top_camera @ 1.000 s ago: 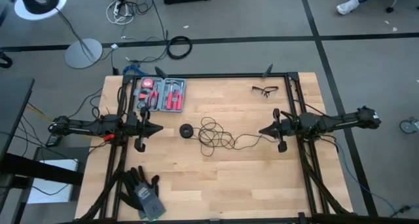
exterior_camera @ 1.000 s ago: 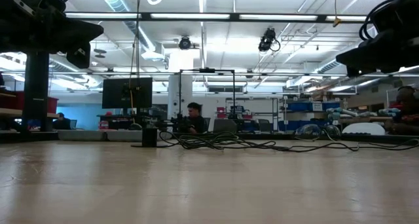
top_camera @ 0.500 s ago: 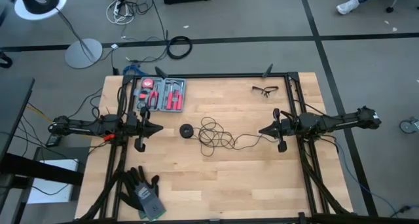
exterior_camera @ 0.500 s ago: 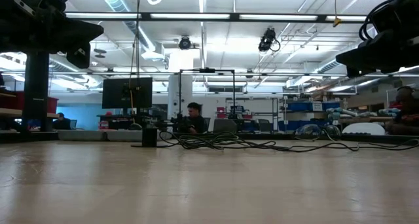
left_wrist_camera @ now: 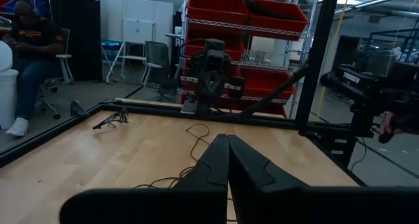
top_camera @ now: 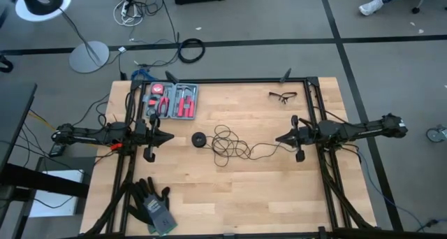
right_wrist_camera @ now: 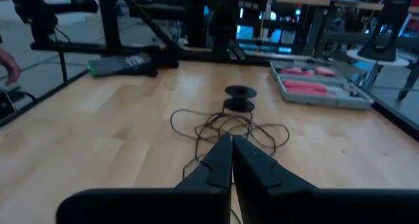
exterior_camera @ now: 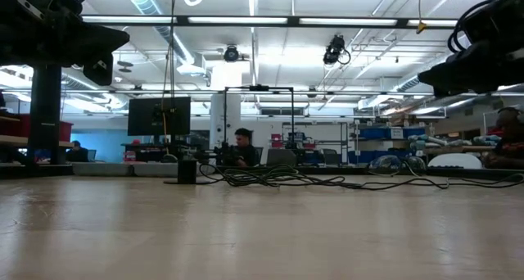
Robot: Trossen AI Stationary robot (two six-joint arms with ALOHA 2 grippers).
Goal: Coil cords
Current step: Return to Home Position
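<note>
While left fingers (top_camera: 166,137) & right fingers (top_camera: 282,138) sit closed, cord (top_camera: 230,145) lies btwn.

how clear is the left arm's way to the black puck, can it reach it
Probably yes: the left hand, shut, points at the puck across bare table, and the cord loops lie beyond it.

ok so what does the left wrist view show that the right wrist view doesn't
Only the left wrist view: the glasses near the table's edge, red bins beyond the table, and a seated person.
Only the right wrist view: the puck, the tool case and the gloves.
Both: the cord lying loose and uncoiled on the table. Each view also shows its own arm's shut pincer, the left pincer and the right pincer.
</note>
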